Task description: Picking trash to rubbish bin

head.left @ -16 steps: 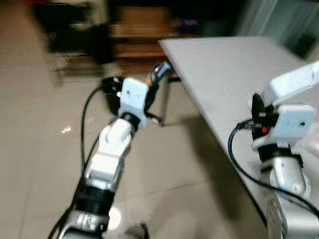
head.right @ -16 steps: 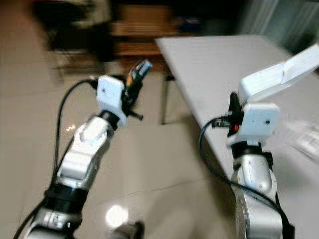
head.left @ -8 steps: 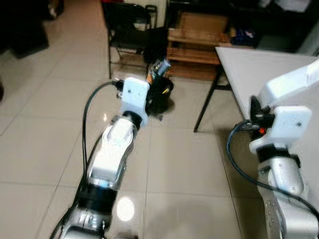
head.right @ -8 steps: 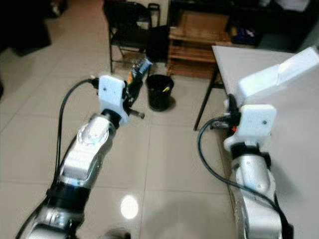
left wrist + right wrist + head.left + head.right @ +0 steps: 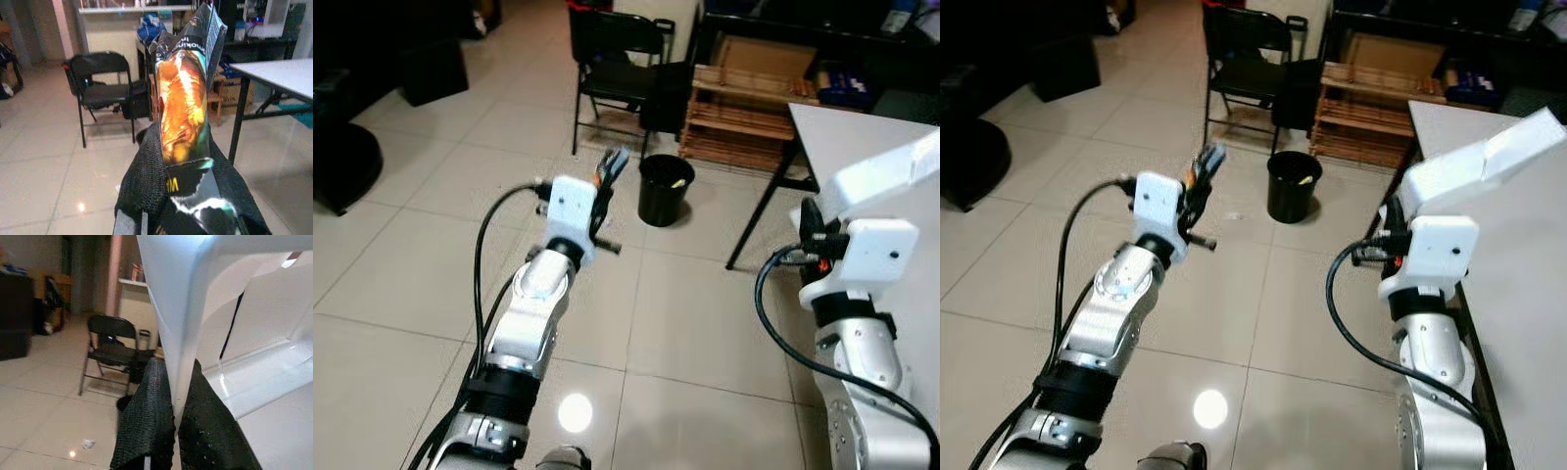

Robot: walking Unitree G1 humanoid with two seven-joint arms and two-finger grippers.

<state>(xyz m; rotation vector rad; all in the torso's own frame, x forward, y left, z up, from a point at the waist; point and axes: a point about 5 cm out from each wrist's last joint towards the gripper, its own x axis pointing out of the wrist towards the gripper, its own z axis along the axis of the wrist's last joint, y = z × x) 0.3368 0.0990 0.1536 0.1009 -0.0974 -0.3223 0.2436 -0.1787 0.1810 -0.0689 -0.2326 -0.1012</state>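
Black fingers of your left gripper [image 5: 188, 196] are clamped on a torn snack wrapper [image 5: 188, 103], orange and teal, standing upright between them; its lower end is hidden inside the grip. From the head camera the wrapper [image 5: 613, 163] sticks up above the white wrist block, raised over the tiled floor [image 5: 431, 264], and its print is too small to read there.

Right of the gripper and further off sits the black rubbish bin [image 5: 665, 189], well apart from the wrapper, with something pale inside that you cannot identify. A black folding chair [image 5: 612, 49] and a wooden rack [image 5: 744, 127] stand behind it. The grey table [image 5: 862, 132] is cut off at the right edge.

Your right gripper [image 5: 176, 428] pinches a white foam container [image 5: 234, 308] tight between its fingers. The head view shows the container [image 5: 1474, 162] angled up above the wrist, beside the table edge; its far end runs out of frame.

Against the frames half a second back, the view has swung: the bin now sits clear to the right of the left gripper rather than behind it, and less of the table shows. Both grips look unchanged.
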